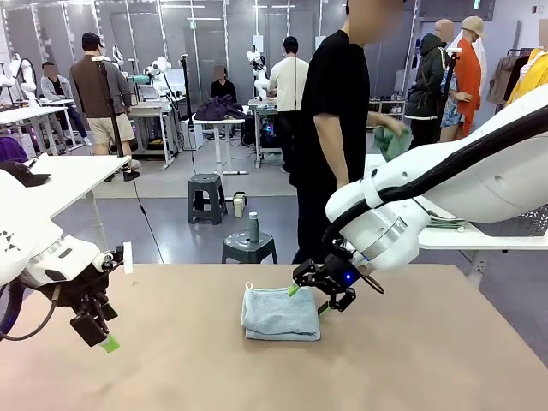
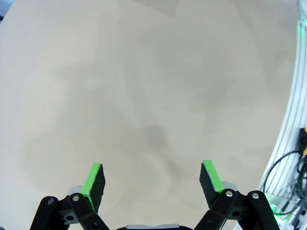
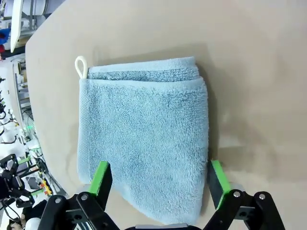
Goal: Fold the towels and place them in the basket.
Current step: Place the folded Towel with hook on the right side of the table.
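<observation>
**One blue towel folded, both my grippers open**

My left gripper [image 1: 98, 332] hangs well to the left of the towel [image 1: 281, 314], over bare table [image 1: 171, 368]. Its fingers stand wide apart with nothing between them. In my left wrist view there is mostly the tan tabletop past the green pads [image 2: 94, 184].

The towel lies flat on the table, about midway across it. It is pale grey-blue terry with a soft, nubby pile, folded into a neat, nearly square packet. Along one side the stacked layers show as a darker seam between two rolled edges. A small white loop [image 3: 80, 67] sticks out from the corner at that layered side.

My right gripper [image 1: 310, 298] is at the towel's right-hand edge, tilted down toward it. Its fingers are spread, one on each side of that edge, and they clamp nothing. In my right wrist view one pad [image 3: 101, 177] lies over the terry and the other sits just off the towel's edge. I cannot tell whether either one touches the cloth.

Well beyond the towel, at the table's far side, a person [image 1: 334, 128] stands holding a green cloth [image 1: 392, 142].
</observation>
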Action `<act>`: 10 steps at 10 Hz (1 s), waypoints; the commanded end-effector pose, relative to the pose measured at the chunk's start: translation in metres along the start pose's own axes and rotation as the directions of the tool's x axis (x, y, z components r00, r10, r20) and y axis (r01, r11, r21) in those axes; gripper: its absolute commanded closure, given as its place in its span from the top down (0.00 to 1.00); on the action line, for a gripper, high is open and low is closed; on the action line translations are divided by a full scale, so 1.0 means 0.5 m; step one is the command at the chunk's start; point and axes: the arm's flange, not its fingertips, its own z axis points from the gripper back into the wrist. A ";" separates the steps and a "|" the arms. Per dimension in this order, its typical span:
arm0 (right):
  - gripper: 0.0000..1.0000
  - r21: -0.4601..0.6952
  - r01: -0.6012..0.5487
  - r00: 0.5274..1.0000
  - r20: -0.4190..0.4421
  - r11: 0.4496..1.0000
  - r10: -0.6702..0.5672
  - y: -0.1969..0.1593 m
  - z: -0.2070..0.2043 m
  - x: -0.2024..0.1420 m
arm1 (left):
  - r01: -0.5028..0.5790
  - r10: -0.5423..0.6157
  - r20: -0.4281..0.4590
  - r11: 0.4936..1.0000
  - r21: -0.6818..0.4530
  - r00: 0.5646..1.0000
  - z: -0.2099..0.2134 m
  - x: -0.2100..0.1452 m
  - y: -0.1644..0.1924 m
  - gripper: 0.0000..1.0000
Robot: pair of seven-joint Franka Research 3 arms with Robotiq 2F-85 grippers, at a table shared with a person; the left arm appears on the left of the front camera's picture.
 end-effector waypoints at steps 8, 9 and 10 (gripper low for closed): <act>0.00 0.003 0.035 0.998 -0.048 0.999 -0.035 0.019 -0.040 0.020 | 0.000 0.000 -0.012 1.000 0.010 1.000 0.001 0.001 0.002 1.00; 0.00 -0.003 0.042 0.998 -0.043 0.999 -0.042 0.019 -0.042 0.019 | 0.000 0.000 -0.012 1.000 0.010 1.000 0.001 0.001 0.002 1.00; 0.00 -0.008 0.044 0.998 -0.036 0.999 -0.044 0.020 -0.043 0.019 | 0.000 0.000 -0.012 1.000 0.010 1.000 0.001 0.001 0.002 1.00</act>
